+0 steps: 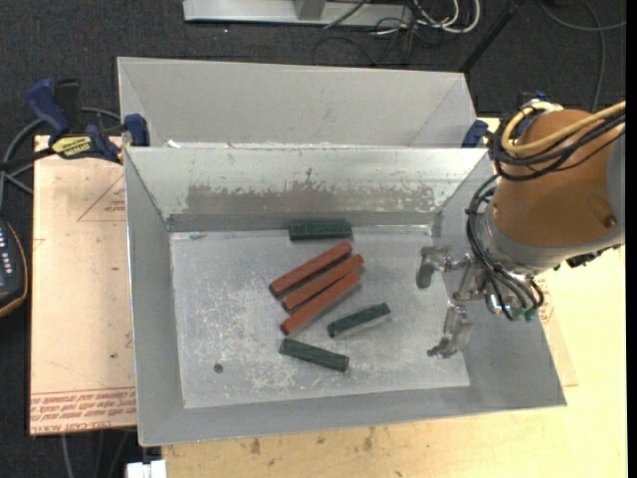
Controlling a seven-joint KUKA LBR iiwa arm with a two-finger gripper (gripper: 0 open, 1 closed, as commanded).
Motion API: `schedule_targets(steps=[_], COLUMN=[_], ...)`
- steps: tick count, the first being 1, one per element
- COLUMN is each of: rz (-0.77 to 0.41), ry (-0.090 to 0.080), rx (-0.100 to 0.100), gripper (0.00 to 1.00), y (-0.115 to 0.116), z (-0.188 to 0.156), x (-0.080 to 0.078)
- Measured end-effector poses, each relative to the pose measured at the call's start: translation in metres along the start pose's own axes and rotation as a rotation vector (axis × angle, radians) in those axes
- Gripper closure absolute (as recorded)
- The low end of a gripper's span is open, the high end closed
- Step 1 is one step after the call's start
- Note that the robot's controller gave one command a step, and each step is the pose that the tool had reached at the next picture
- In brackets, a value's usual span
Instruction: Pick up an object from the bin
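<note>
My gripper (pixel 438 307) hangs over the right side of the bin floor. Its two fingers stand apart, open, with nothing between them. The nearest thing is a short dark green bar (pixel 358 320), lying to the gripper's left and apart from it. Left of that bar, three long red-brown bars (pixel 320 287) lie side by side on a slant in the middle of the bin. A second dark green bar (pixel 314 355) lies below them, towards the front wall.
A third dark green bar (pixel 320 231) lies against the foot of the back wall. The bin's right wall slopes up close beside the gripper. Bare floor spreads around and below the gripper.
</note>
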State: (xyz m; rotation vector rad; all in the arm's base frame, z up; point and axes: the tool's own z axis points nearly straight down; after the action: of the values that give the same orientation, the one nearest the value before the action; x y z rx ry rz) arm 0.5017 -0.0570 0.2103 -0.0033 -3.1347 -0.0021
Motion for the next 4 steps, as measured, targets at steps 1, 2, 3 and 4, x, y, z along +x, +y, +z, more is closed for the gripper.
schedule_targets(steps=[1, 2, 3, 4], rz=[-0.107, -0.160, -0.161, -0.868], ry=[-0.007, -0.005, -0.009, -0.015], rx=[0.000, 0.000, 0.001, 0.005], gripper=[0.00, 0.00, 1.00, 1.00], y=[0.037, 0.042, 0.042, 0.084], z=[0.128, 0.141, 0.139, 0.012], x=[-0.087, -0.049, -0.051, -0.076])
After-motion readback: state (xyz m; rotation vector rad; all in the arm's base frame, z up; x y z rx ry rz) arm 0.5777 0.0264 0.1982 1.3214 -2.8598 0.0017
